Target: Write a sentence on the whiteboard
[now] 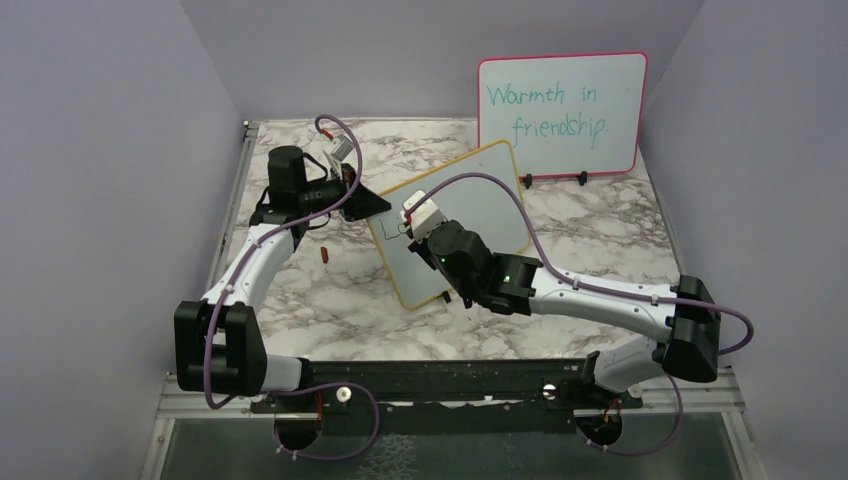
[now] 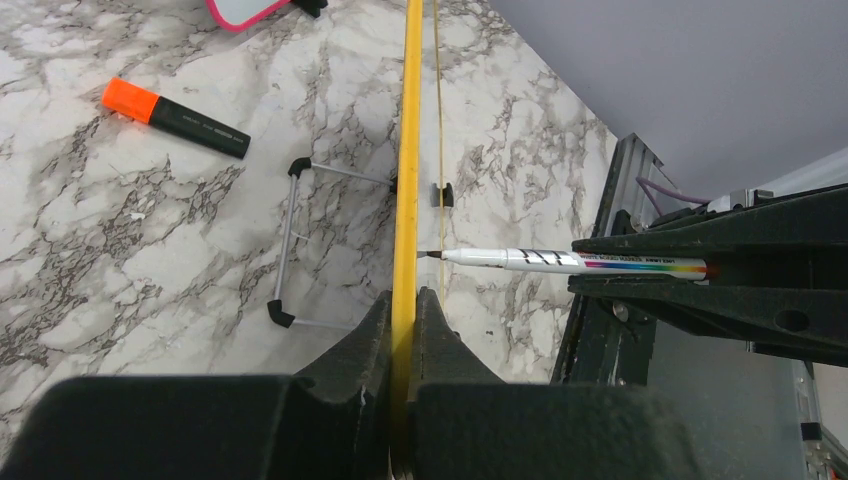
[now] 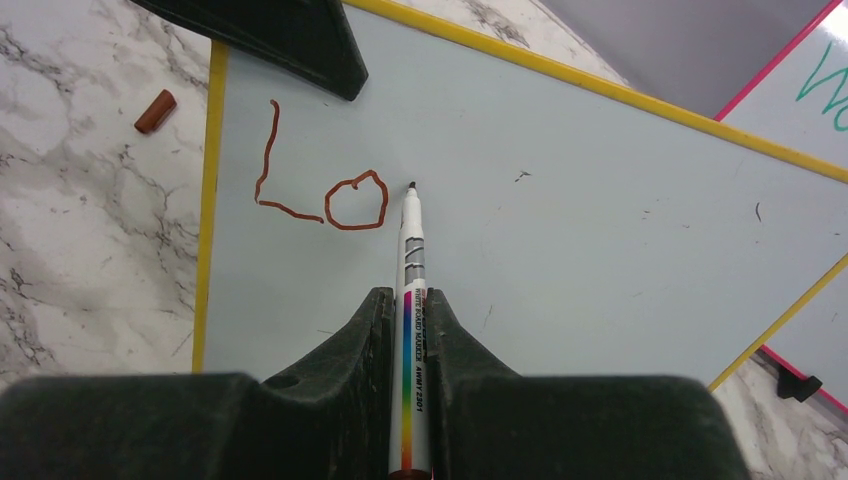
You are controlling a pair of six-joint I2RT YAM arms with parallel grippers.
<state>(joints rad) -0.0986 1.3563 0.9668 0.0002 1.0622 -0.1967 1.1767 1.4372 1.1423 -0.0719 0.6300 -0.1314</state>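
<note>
the left pincer (image 2: 405,300) clamped the whiteboard (image 3: 560,200) by its frame; the right pincer (image 3: 405,300) gripped the marker (image 3: 412,258), tip just beside the unfinished sentence (image 3: 326,216) "lo".

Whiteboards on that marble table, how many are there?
2. The yellow-framed rectangular white board is mid-table, its edge clamped in the left arm's jaws; the pink-framed white board with teal writing stands upright at the back. None looks hidden.

3 plain lavender walls (image 1: 100,150) enclose grey-veined white marble tabletop (image 1: 620,240); light even, soft.
</note>
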